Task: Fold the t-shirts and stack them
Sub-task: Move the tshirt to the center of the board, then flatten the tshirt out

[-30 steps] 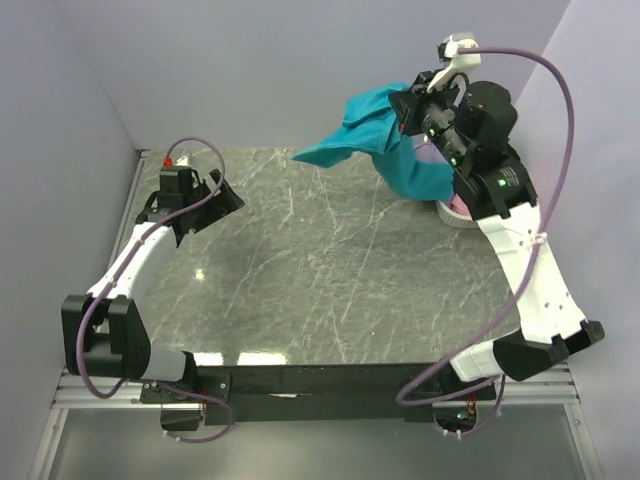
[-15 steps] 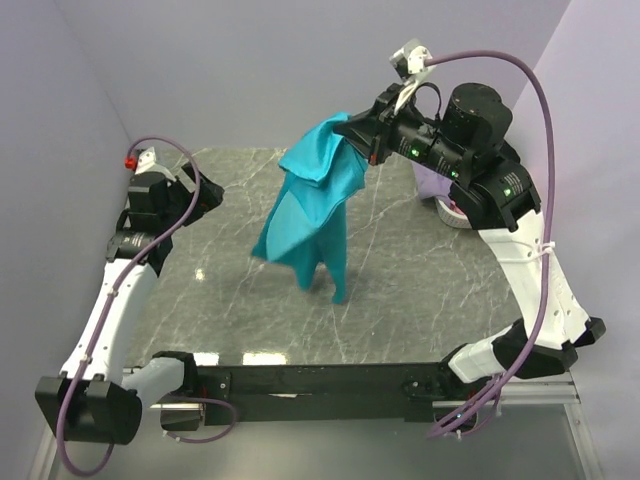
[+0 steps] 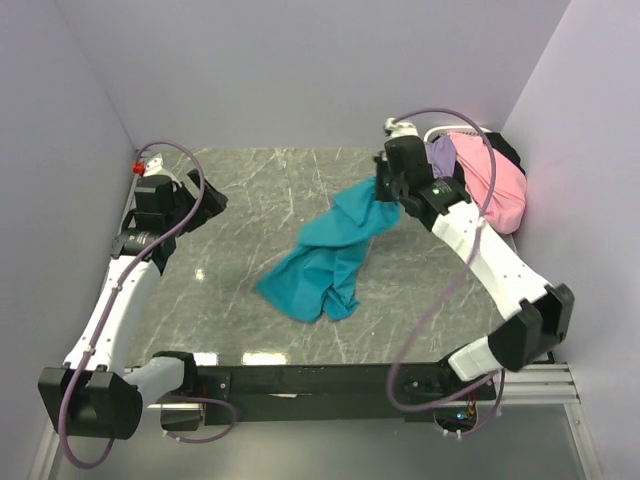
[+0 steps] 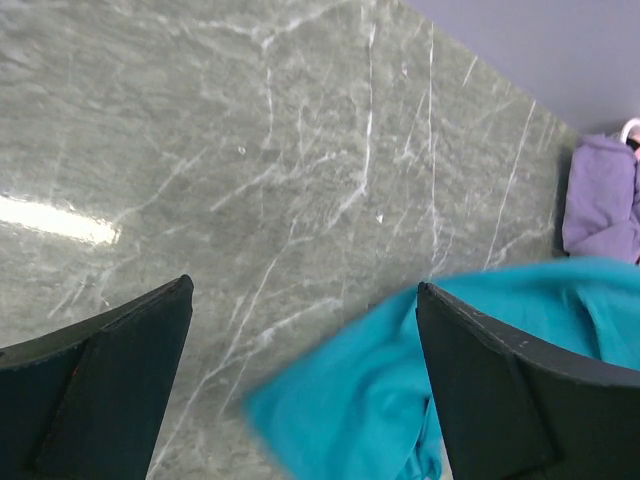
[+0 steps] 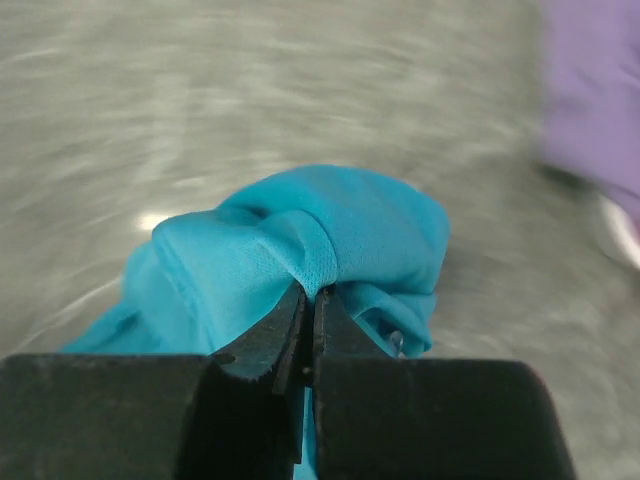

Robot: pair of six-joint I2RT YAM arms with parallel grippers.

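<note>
The marble surface (image 3: 250, 190) now has the teal t-shirt (image 3: 325, 255) down on it, crumpled roughly in the middle, whereas a second ago it was dangling in the air off the right arm. The pink t-shirt (image 3: 490, 180) and lavender t-shirt (image 3: 442, 155) sit bunched in the far right corner. The right tool (image 5: 308, 295) is pressed together, pinching the far end of the teal t-shirt well above the surface. The left tool (image 4: 303, 290) is spread wide with nothing in it, off to the left. So the shirt looks delivered for laying out, but it isn't flat and no folding has started yet
</note>
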